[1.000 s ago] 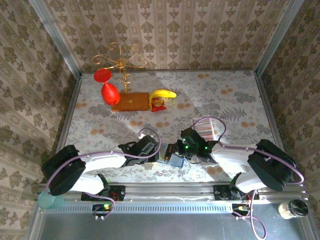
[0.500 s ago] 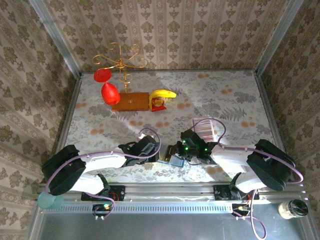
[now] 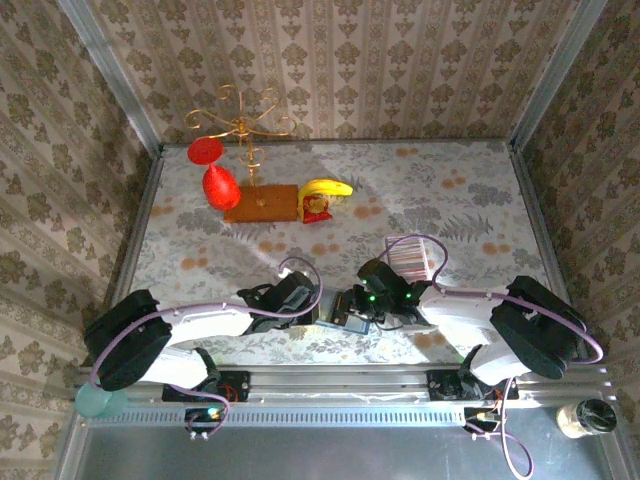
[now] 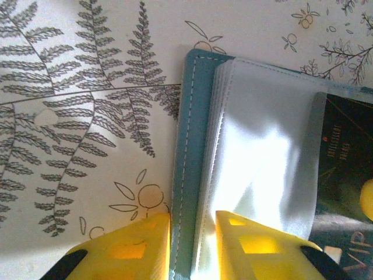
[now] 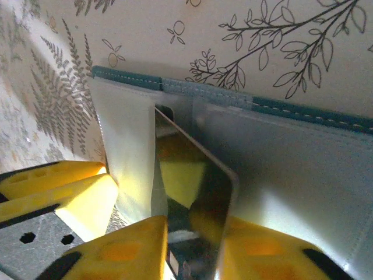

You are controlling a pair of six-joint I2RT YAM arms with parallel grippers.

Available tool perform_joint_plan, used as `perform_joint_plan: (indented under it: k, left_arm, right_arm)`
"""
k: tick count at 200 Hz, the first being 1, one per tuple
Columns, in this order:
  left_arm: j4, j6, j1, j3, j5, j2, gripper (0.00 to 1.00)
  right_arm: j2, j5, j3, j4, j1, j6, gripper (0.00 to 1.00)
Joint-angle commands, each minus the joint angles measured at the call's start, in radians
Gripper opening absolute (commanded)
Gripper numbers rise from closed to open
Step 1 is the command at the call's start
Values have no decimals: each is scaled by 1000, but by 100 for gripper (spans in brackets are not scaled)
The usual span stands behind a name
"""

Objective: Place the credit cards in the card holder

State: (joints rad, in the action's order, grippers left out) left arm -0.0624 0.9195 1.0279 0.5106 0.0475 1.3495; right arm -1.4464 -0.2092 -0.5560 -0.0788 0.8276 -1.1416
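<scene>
The teal card holder lies open on the fern-printed tabletop, half covered from above by both arms. Its cover edge lies between the parted fingers of the left pincer, while a dark card leans in one of its clear sleeves between the parted fingers of the right pincer; whether they touch it is hard to make out. Just beyond the holder a cable partly hides the striped stack of credit cards, and far behind it stand a gold rack and a banana, under patterned walls.
</scene>
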Motion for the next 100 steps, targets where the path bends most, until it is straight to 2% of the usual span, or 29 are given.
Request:
perform_joint_plan:
  k: [1, 100]
  left_arm:
    - [-31, 6, 11, 6, -17, 14, 25]
    - [-31, 11, 15, 6, -14, 11, 23]
  right_arm:
    - [11, 36, -36, 97, 4, 48, 32]
    - [-74, 11, -129, 123, 7, 91, 25]
